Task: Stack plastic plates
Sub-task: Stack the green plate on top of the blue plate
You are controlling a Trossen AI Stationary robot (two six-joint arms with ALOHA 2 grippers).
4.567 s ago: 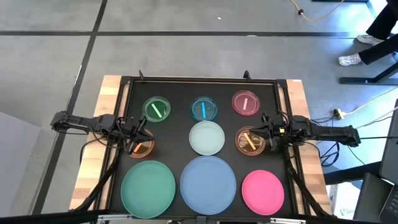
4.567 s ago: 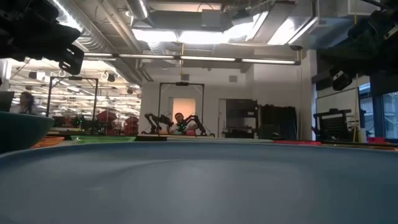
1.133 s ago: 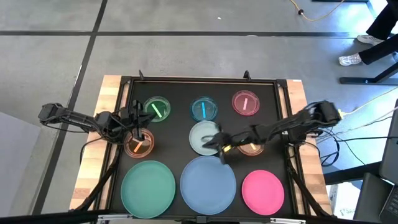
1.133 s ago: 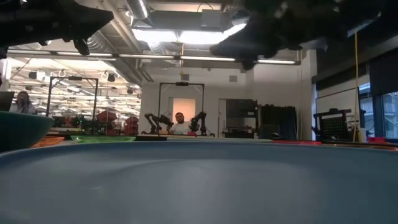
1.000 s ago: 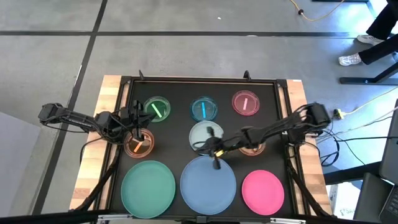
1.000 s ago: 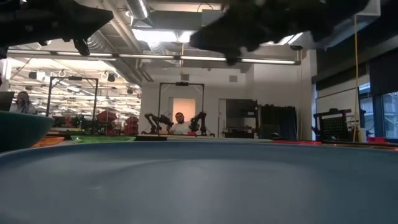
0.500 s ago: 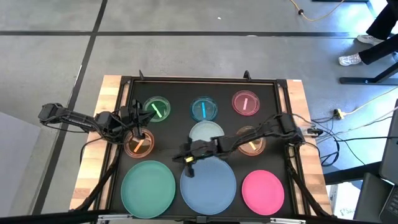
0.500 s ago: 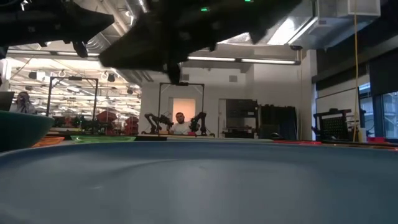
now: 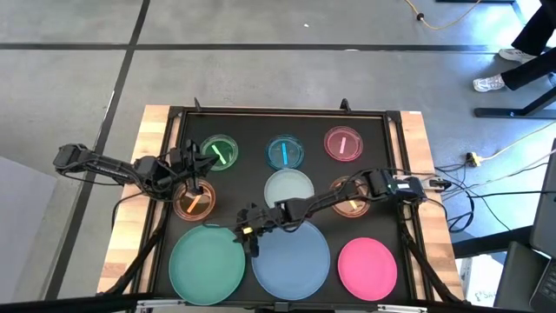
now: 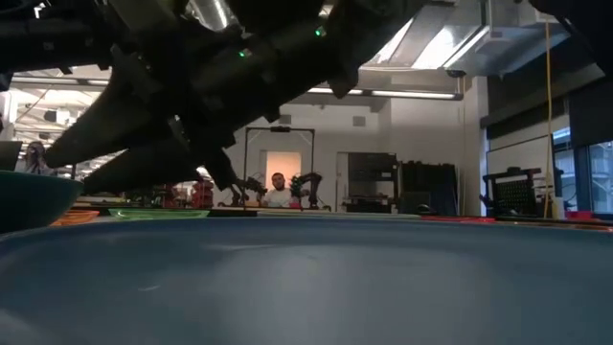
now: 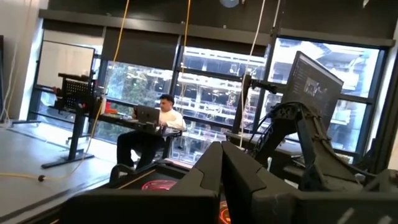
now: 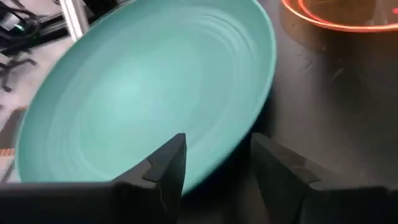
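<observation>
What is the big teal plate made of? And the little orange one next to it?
The teal plate looks like solid plastic: you can't see through it, and it has a soft, dull shine with faint rings. The small orange plate seems to be thin see-through plastic, since the dark table shows through it. The right pincer is open at the teal plate's rim.

The teal plate [image 12: 143, 93] looks like smooth plastic with a soft sheen (faint concentric rings show). The orange dish [image 9: 195, 203] is translucent, the table edge [image 9: 143, 143] pale wood.
</observation>
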